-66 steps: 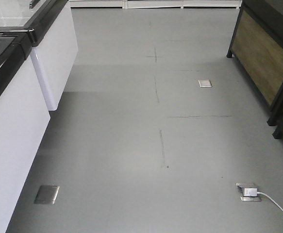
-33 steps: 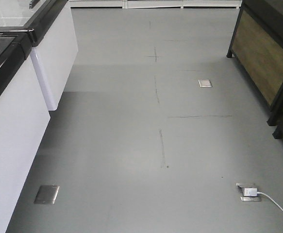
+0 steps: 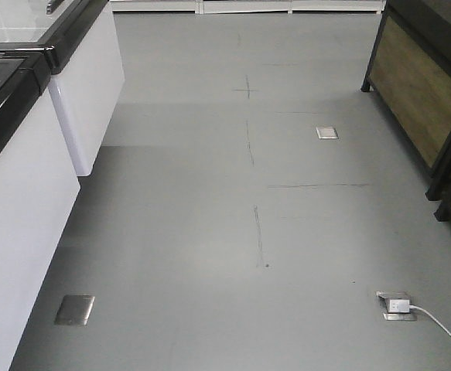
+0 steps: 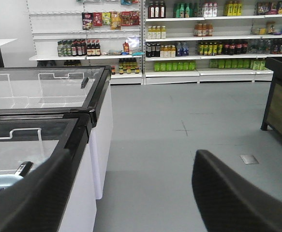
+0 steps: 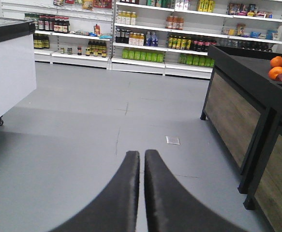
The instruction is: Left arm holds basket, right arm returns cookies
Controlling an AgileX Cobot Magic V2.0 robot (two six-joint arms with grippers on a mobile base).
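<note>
- Plainly, the left gripper (image 4: pixel 133 159) is spread wide, its fingers (image 4: pixel 34 198) holding nothing, next to a glass-topped freezer (image 4: pixel 90 104).
- The right gripper (image 5: pixel 141 155) is pressed almost closed, with a thin slit between its fingers (image 5: pixel 126 193). It holds nothing and is over the grey floor (image 5: pixel 58 145).
- How the basket and cookies look, and where they lie relative to either gripper, cannot be told.

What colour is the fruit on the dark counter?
Mostly orange; the fruit shows best in the right wrist view.

The left fingers (image 4: pixel 230 193) gape wide; the right fingers (image 5: pixel 125 186) nearly touch.
</note>
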